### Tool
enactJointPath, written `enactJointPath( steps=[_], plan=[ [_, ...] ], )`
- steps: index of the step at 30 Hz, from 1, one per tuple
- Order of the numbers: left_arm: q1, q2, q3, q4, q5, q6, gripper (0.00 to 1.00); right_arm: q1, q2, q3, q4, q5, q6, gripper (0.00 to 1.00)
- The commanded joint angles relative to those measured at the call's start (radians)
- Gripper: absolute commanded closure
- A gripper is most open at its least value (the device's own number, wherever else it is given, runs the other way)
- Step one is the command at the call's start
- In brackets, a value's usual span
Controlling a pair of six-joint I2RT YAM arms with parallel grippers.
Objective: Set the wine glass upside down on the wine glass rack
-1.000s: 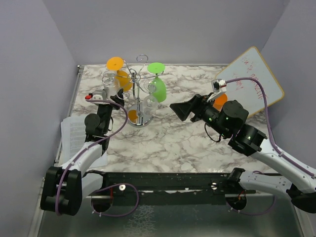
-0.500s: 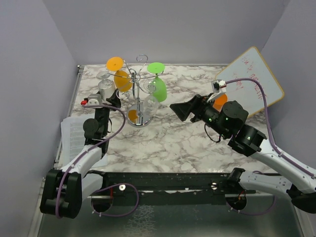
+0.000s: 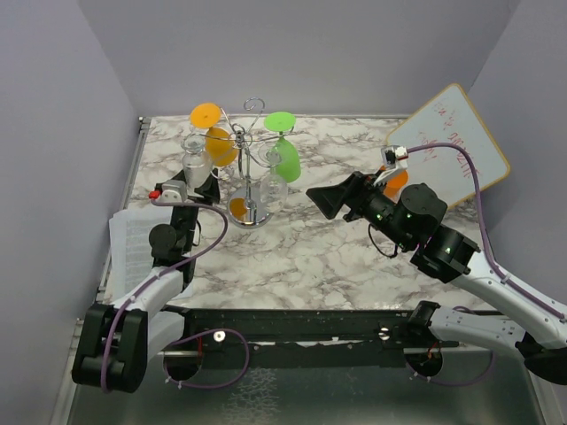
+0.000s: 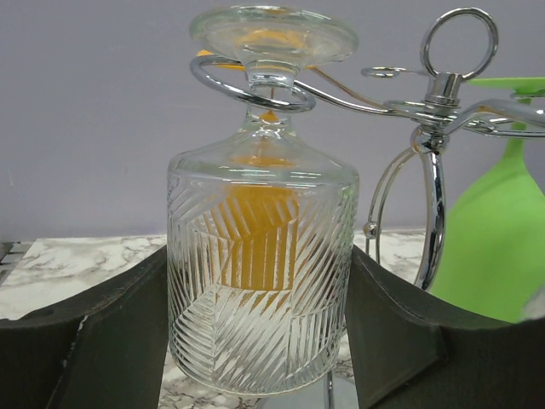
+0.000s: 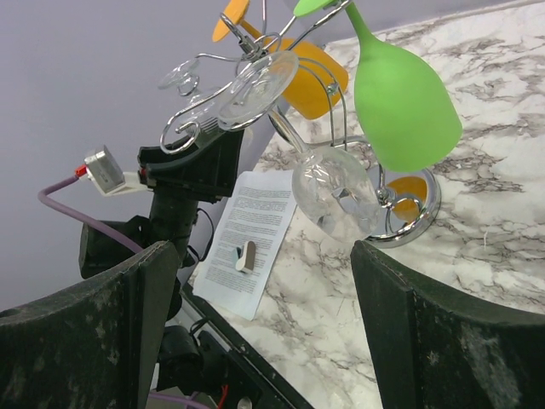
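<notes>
The wine glass rack (image 3: pixel 255 133) is a silver wire tree on a round chrome base, at the back left of the marble table. A clear cut-pattern wine glass (image 3: pixel 193 158) hangs upside down at its left side. In the left wrist view its foot sits above a scroll loop of the rack (image 4: pixel 438 187) with the stem through the loop. My left gripper (image 3: pixel 204 181) is shut on the bowl of this wine glass (image 4: pixel 260 281), one finger on each side. My right gripper (image 3: pixel 321 199) is open and empty, to the right of the rack (image 5: pixel 407 213).
On the rack hang an orange glass (image 3: pixel 220 146), a green glass (image 3: pixel 285 159) and a second clear glass (image 3: pixel 270 184). A printed sheet (image 3: pixel 133 243) lies at the table's left edge. A whiteboard (image 3: pixel 452 142) leans at the back right.
My left gripper has drawn back toward the near edge, and the clear glass has come with it. My right arm has barely moved.
</notes>
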Motion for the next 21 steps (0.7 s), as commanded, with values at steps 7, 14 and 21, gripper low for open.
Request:
enactJointPath(
  steps=[7, 14, 21],
  plan=[
    [0.003, 0.016, -0.01, 0.128, 0.101, 0.004, 0.84, 0.004, -0.003, -0.021, 0.012, 0.004, 0.014, 0.13],
    [0.003, -0.005, -0.013, 0.033, 0.048, -0.063, 0.38, 0.004, 0.002, -0.021, 0.008, 0.004, 0.012, 0.13],
    [0.003, -0.009, 0.001, -0.017, 0.062, -0.085, 0.21, 0.004, 0.002, -0.017, 0.0, -0.005, 0.007, 0.13]
  ],
)
